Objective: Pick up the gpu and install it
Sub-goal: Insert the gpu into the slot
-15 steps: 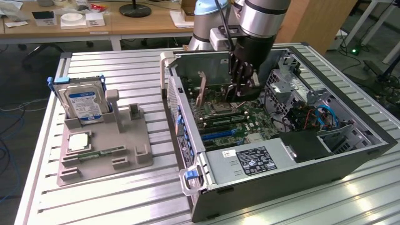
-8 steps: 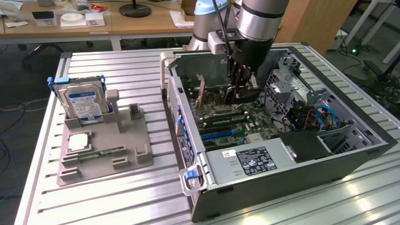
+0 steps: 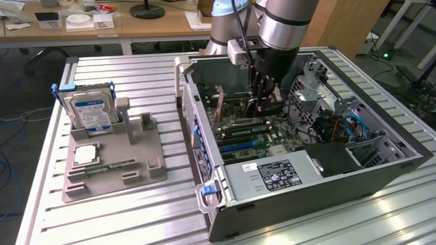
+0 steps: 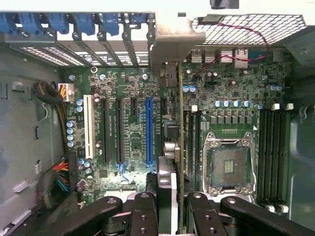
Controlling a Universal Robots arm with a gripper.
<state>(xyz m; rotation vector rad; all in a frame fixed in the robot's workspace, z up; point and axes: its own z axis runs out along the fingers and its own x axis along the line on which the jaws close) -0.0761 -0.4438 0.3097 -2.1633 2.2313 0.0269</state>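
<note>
The gpu (image 4: 173,147) shows edge-on in the wrist view as a thin green board with a cooler on one side. Its silver end bracket (image 4: 170,42) is still clear of the case's rear slot openings. My gripper (image 4: 171,216) is shut on the card's end, one black finger (image 4: 142,216) on each side. The card stands upright over the motherboard (image 4: 128,142), just beside the long blue slot (image 4: 149,130); I cannot tell whether it sits in a slot. In the exterior view, my gripper (image 3: 264,104) reaches down into the open computer case (image 3: 204,168), and the gpu (image 3: 220,107) stands towards the rear wall.
On the exterior view's left, a grey holder tray (image 3: 146,171) carries a silver hard drive with a blue label (image 3: 92,112), a square chip (image 3: 87,154) and a narrow green memory stick (image 3: 102,167). Inside the case are the power supply (image 3: 272,176), the bare processor socket (image 4: 229,164) and cable bundles (image 4: 59,182).
</note>
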